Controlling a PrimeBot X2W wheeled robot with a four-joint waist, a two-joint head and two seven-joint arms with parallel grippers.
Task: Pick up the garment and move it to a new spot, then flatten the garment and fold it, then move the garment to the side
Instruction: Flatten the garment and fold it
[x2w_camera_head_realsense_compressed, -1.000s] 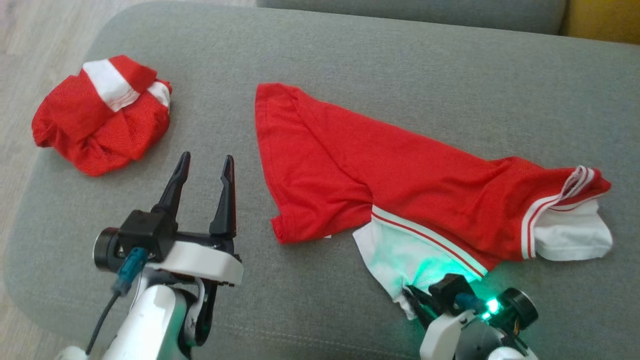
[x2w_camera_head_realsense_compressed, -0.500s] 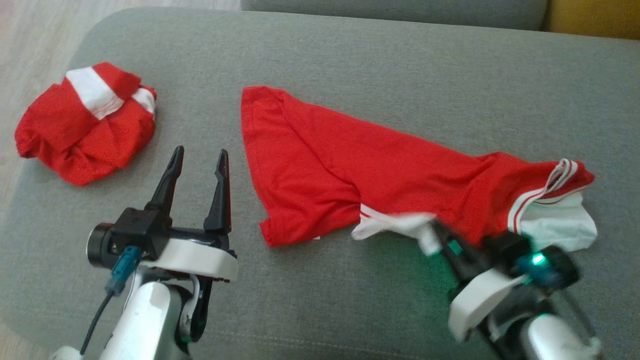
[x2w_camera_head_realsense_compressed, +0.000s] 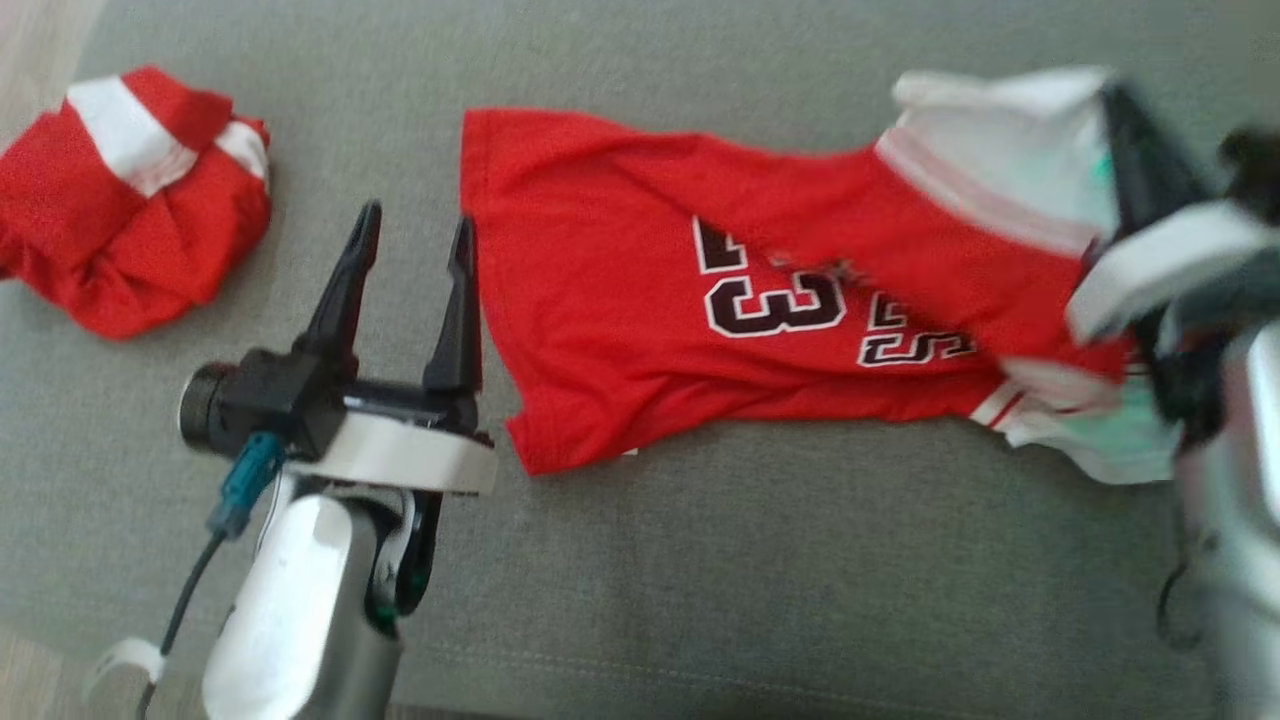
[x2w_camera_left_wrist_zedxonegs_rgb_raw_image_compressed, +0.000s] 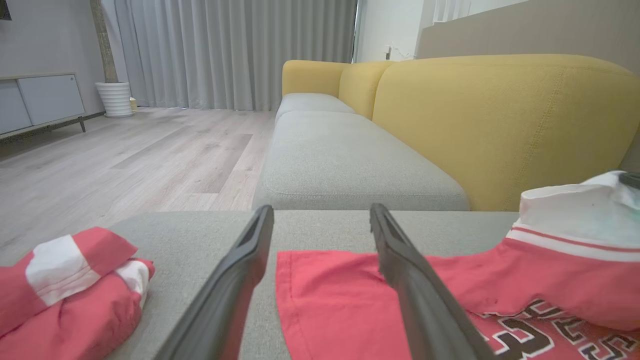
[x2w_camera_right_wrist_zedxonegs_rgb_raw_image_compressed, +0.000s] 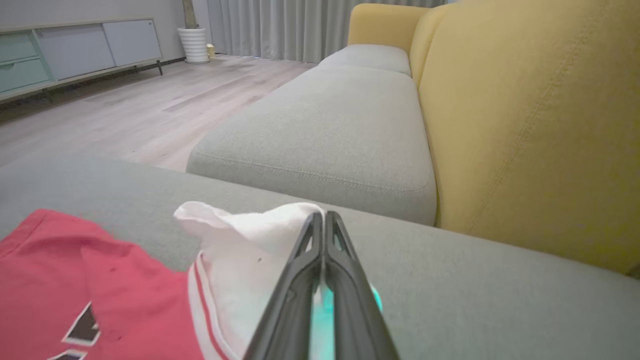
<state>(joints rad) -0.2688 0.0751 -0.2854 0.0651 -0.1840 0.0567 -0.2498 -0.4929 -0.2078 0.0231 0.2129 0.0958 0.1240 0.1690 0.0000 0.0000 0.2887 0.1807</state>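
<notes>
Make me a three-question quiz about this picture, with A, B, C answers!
1. Where is the red bundle?
A. On the seat, left of the jersey.
B. On the floor.
C. On top of the jersey.

2. What colour are the jersey's numbers?
A. Yellow.
B. Dark with white edges.
C. Green.

3. What is the right gripper doing?
A. Standing wide open.
B. Lying empty on the seat.
C. Shut on the jersey's white part.

Answers:
1 A, it lies on the grey seat to the jersey's left.
2 B, the head view shows dark digits outlined in white.
3 C, its fingers are pinched together with white cloth lifted around them.
</notes>
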